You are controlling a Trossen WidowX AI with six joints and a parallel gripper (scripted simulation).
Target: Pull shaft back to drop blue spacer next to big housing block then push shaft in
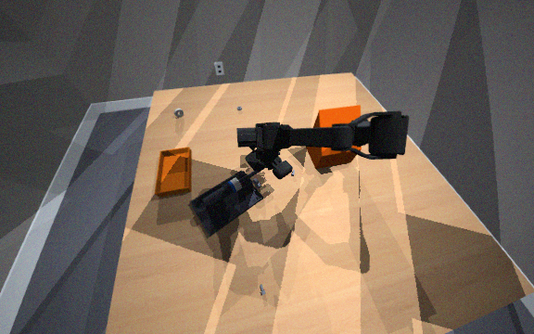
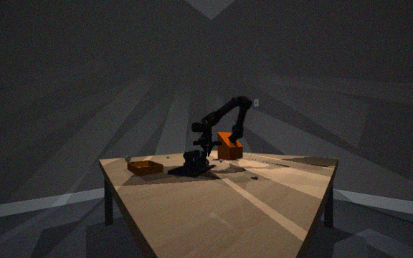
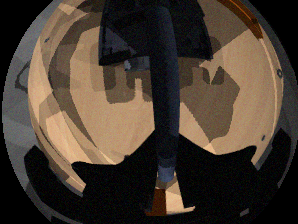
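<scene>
My gripper (image 1: 260, 170) (image 2: 209, 153) (image 3: 163, 133) is shut on the near end of the dark shaft (image 3: 166, 110), which runs from between the fingers to the fixture in the wrist view. The dark fixture (image 1: 207, 215) (image 2: 183, 172) stands tilted across the top view, with the housing in deep shadow. A blue band (image 1: 234, 185) with a pale grey part beside it shows on the fixture near the gripper. A grey-blue piece (image 3: 136, 65) shows left of the shaft at the fixture's edge. Whether any spacer lies loose, and how deep the shaft sits, I cannot tell.
A shallow orange tray (image 1: 174, 180) (image 2: 153, 170) stands left of the fixture. A taller orange block (image 1: 339, 115) (image 2: 230, 154) stands under the arm's far side. A grey ring (image 1: 179, 112) (image 3: 279, 73), a small nut-like piece (image 1: 239, 108) and another small part (image 1: 262, 289) (image 2: 254, 178) lie on the table.
</scene>
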